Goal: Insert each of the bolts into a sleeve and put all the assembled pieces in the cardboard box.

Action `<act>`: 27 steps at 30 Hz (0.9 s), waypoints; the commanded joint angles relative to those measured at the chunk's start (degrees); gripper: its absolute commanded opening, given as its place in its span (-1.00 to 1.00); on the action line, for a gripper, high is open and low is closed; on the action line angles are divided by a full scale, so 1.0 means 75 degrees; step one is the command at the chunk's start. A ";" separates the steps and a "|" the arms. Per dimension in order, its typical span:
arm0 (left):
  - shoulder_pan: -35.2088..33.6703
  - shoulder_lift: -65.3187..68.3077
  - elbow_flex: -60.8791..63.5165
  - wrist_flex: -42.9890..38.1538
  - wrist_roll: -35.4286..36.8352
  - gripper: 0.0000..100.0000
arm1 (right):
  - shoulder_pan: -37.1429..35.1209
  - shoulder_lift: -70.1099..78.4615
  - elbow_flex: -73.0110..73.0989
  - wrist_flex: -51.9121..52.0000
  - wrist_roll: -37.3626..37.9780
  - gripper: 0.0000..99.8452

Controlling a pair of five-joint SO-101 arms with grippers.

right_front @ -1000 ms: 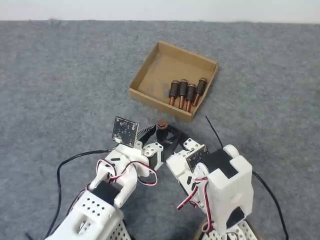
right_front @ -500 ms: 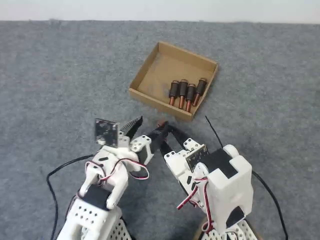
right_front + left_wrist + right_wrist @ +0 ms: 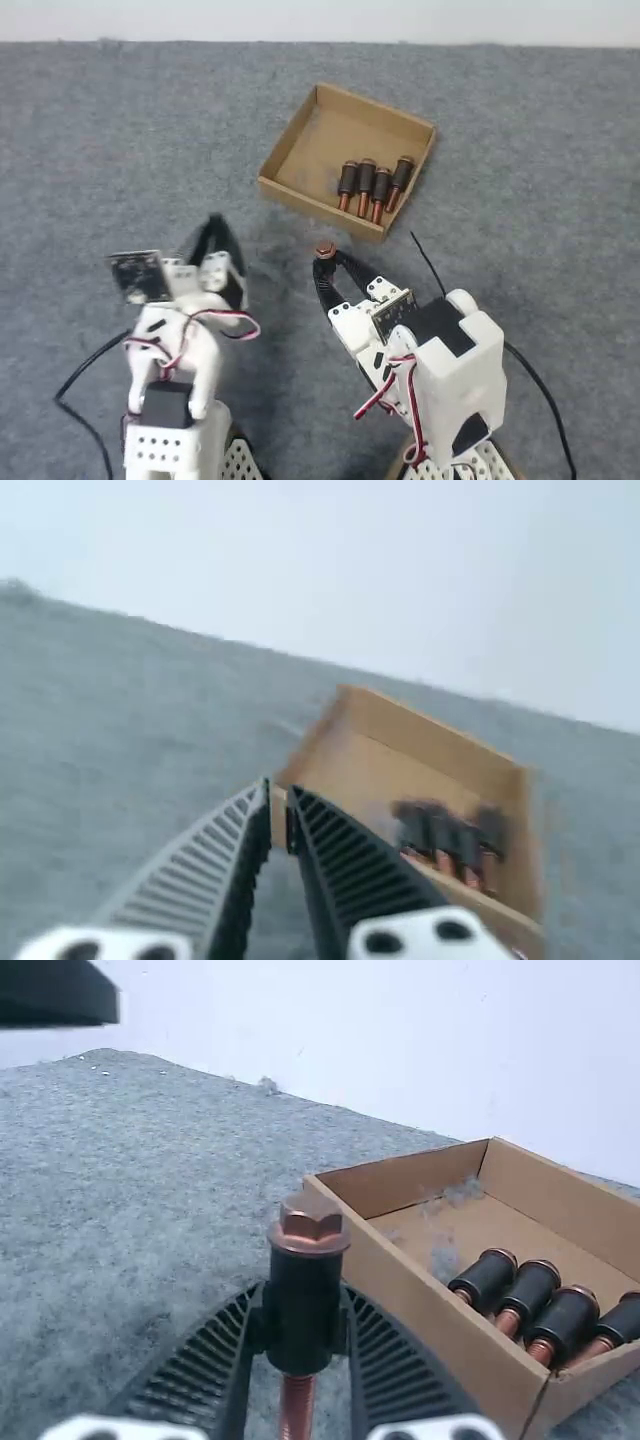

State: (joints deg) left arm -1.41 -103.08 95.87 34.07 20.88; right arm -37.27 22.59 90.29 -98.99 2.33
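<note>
1. At left, over the grey carpet: one left gripper, fingers pressed together, empty.
2. At centre: one right gripper, clamped around one assembled piece, held upright with the bolt head on top, just short of the box.
3. At right: one cardboard box, holding four assembled pieces side by side along one wall.

Four assembled pieces lie side by side in the cardboard box, toward its near wall. Just before the box, the right hand holds a fifth piece upright. The left hand is off to its left.
</note>
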 commanded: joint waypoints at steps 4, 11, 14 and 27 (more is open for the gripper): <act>-0.1711 -0.0188 -0.0463 0.1078 0.0047 -0.95 | 0.0147 -0.0135 0.0105 -0.0240 0.0129 -0.99; -0.1958 -0.0188 -0.0393 0.3259 -0.2133 -0.94 | 0.0217 -0.0147 0.0117 -0.0240 0.0129 -0.99; -0.1958 -0.0188 0.0018 0.3610 -0.2684 -0.94 | 0.0217 -0.0147 0.0117 -0.0240 0.0129 -0.99; -0.1958 -0.0164 0.0088 0.3810 -0.2731 -0.94 | 0.0475 -0.0147 -0.1875 -0.0229 0.0141 -0.99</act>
State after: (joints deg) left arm -15.82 -103.16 97.27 62.55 1.36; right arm -34.99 22.68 82.46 -98.99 2.33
